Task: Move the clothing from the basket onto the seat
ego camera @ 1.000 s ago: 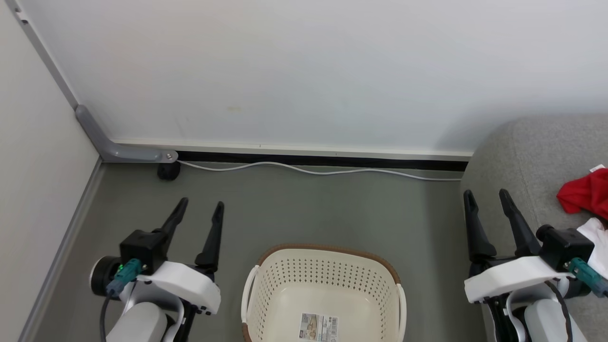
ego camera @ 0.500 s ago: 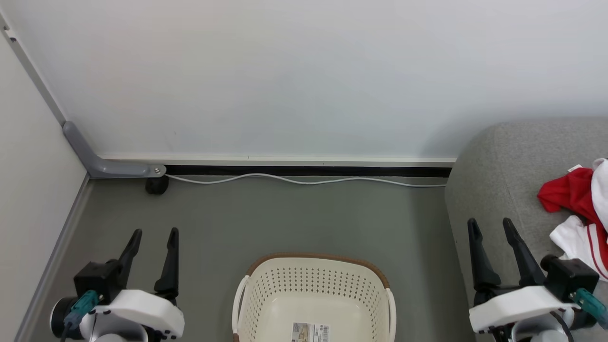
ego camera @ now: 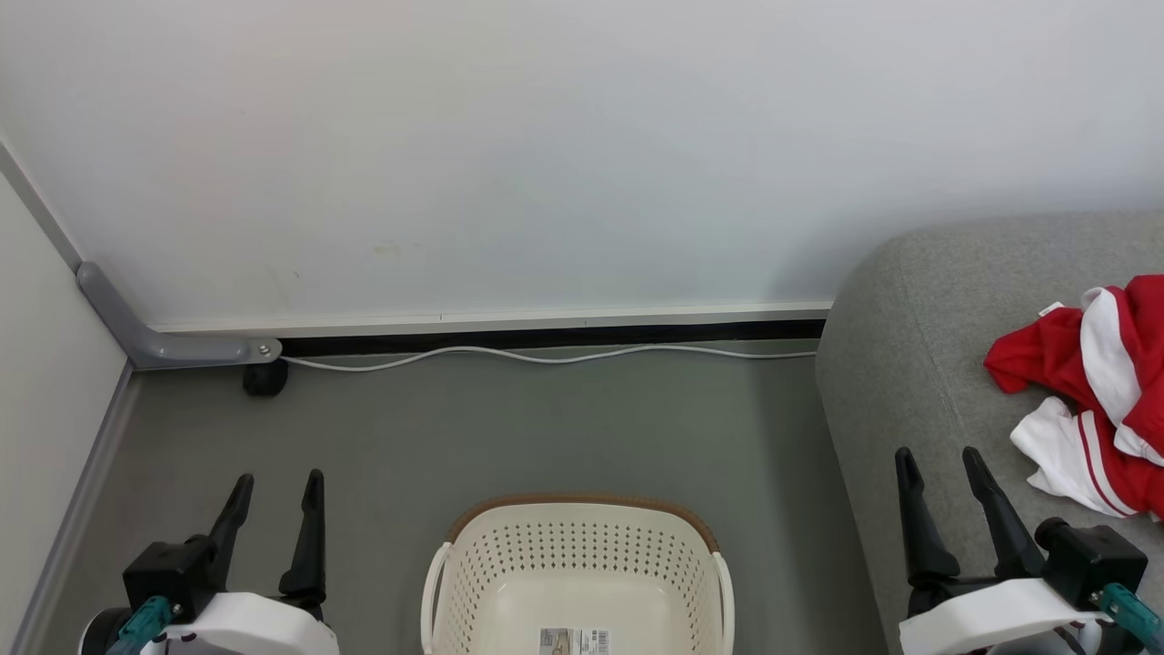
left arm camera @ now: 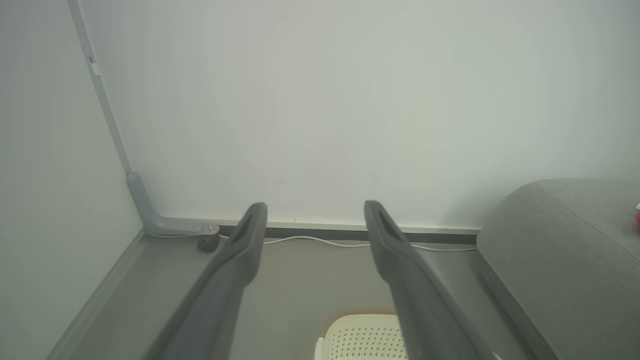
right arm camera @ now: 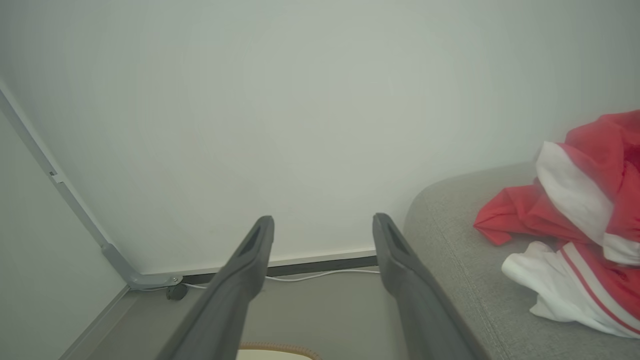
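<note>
The soft red and white sports clothing [ego camera: 1037, 355] lies crumpled on the big grey fabric seat [ego camera: 900, 364], up and right of the right claw [ego camera: 937, 455]; both that claw and the left claw [ego camera: 279, 480] are spread wide, holding nothing; the cream plastic basket with small holes [ego camera: 573, 550] sits between them.

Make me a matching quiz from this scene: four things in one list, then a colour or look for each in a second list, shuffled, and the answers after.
Column one:
1. clothing
2. basket
3. seat
4. cable

Column two:
a. grey, upholstered
b. thin, white, wavy
c. red and white, crumpled
d. cream, perforated, brown rim

Pairs: 1-c, 2-d, 3-a, 4-b.
</note>
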Controlling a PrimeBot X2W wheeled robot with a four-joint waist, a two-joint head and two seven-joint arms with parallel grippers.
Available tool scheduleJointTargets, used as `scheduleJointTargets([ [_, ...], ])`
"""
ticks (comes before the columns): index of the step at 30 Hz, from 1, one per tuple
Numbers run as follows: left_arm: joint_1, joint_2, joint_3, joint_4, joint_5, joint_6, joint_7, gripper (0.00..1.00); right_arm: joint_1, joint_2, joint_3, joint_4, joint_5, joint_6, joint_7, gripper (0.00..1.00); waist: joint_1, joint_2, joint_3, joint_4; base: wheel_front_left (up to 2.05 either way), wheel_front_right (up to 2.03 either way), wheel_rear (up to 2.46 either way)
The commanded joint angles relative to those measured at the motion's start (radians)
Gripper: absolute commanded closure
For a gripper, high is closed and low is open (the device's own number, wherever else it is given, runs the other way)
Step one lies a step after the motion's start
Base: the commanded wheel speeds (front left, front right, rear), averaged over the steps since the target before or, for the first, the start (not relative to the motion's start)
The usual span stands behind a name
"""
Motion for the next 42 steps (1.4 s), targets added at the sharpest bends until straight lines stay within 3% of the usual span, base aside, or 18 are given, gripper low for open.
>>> scheduleJointTargets([
  [1,-0.019,0.017,0.049,-0.030,0.014,0.005,-0.010,0.00,-0.016,-0.007,0.025,-0.034,-0.009,0.004,-0.006,0.00,0.0000,0.0000,-0.001,-0.004,0.00,0.00,0.00],
  [27,-0.007,-0.008,0.097,-0.053,0.019,-0.047,-0.010,0.00,-0.013,-0.007,0.032,-0.030,-0.012,0.004,-0.006,0.00,0.0000,0.0000,-0.004,0.004,0.00,0.00,0.00],
  [28,0.023,-0.024,0.057,-0.021,0.017,-0.045,0.000,1.00,0.002,0.001,0.011,-0.002,-0.004,0.000,0.000,1.00,0.0000,0.0000,-0.004,0.004,0.00,0.00,0.00],
  [36,0.021,-0.044,0.070,-0.003,-0.043,-0.052,0.023,1.00,0.008,0.002,0.007,0.010,0.067,0.000,0.017,1.00,0.0022,0.0000,-0.005,0.002,0.00,0.00,0.00],
  [42,0.018,-0.052,0.082,-0.006,-0.099,-0.059,0.040,1.00,0.003,0.000,0.001,0.011,0.133,0.000,0.032,1.00,0.0001,0.0000,-0.001,0.000,0.00,0.00,0.00],
])
